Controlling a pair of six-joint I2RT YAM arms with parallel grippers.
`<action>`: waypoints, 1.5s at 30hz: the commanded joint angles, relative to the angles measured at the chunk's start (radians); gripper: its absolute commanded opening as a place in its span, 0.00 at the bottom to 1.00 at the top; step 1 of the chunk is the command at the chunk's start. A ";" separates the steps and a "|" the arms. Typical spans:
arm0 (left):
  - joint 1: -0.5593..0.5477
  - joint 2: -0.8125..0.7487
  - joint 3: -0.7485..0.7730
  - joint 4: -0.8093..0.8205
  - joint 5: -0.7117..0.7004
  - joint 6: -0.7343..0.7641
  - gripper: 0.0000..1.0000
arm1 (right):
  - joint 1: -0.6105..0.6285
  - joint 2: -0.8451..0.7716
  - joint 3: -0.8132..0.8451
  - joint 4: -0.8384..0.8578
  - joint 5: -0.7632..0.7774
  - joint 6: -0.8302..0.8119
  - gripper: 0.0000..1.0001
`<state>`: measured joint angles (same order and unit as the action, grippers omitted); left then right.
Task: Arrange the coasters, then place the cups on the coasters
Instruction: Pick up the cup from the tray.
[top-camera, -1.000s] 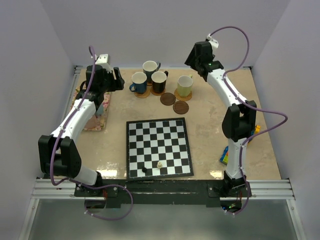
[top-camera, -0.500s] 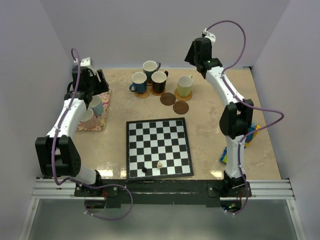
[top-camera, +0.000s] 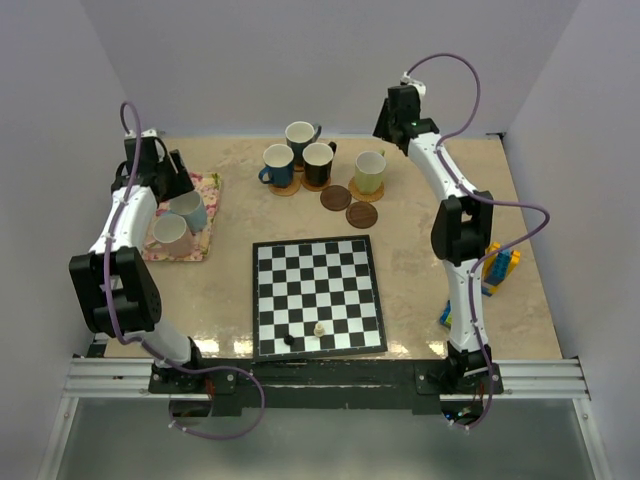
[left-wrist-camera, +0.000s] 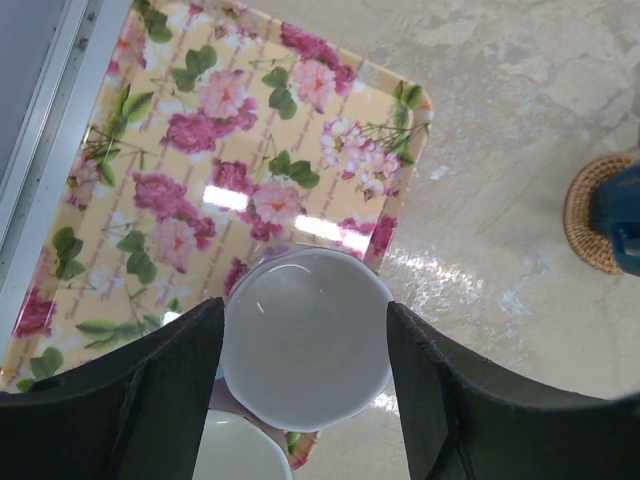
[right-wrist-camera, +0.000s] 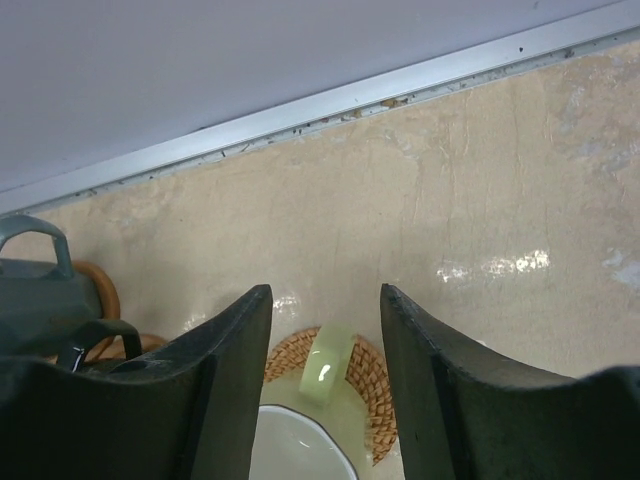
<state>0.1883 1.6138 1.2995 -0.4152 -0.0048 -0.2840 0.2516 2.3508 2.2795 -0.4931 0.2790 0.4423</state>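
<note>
Four cups stand at the back: teal (top-camera: 300, 134), dark blue (top-camera: 277, 165), black (top-camera: 318, 162) and pale green (top-camera: 370, 171); the last three sit on woven coasters. Two dark coasters (top-camera: 336, 197) (top-camera: 361, 214) lie bare. The light blue cup (top-camera: 193, 210) and pink cup (top-camera: 168, 232) stand on the floral mat (top-camera: 207, 184). My left gripper (top-camera: 172, 180) (left-wrist-camera: 305, 310) hangs open over the light blue cup (left-wrist-camera: 305, 350), one finger on each side. My right gripper (top-camera: 388, 133) (right-wrist-camera: 325, 292) is open above the pale green cup's handle (right-wrist-camera: 328, 365), not touching it.
A black-and-white chessboard (top-camera: 318, 285) lies in the middle near me, with two small pieces (top-camera: 288, 339) (top-camera: 319, 329) on it. Toy bricks (top-camera: 497, 265) sit at the right edge by the right arm. Walls close in the back and sides.
My left arm has swung left and now hangs over the cups on the mat. The right gripper has shifted slightly back, and its jaws have narrowed.
</note>
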 joint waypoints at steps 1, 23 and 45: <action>0.016 0.037 0.052 -0.051 -0.018 0.028 0.70 | -0.002 -0.001 0.046 -0.001 -0.017 -0.033 0.51; 0.017 0.120 0.053 -0.082 -0.069 0.069 0.48 | -0.002 0.045 0.014 -0.065 -0.021 -0.097 0.50; 0.016 0.144 0.050 -0.068 -0.060 0.097 0.33 | -0.002 0.041 -0.014 -0.082 -0.018 -0.091 0.48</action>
<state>0.1970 1.7466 1.3186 -0.4911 -0.0780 -0.1982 0.2485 2.4081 2.2753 -0.5556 0.2592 0.3584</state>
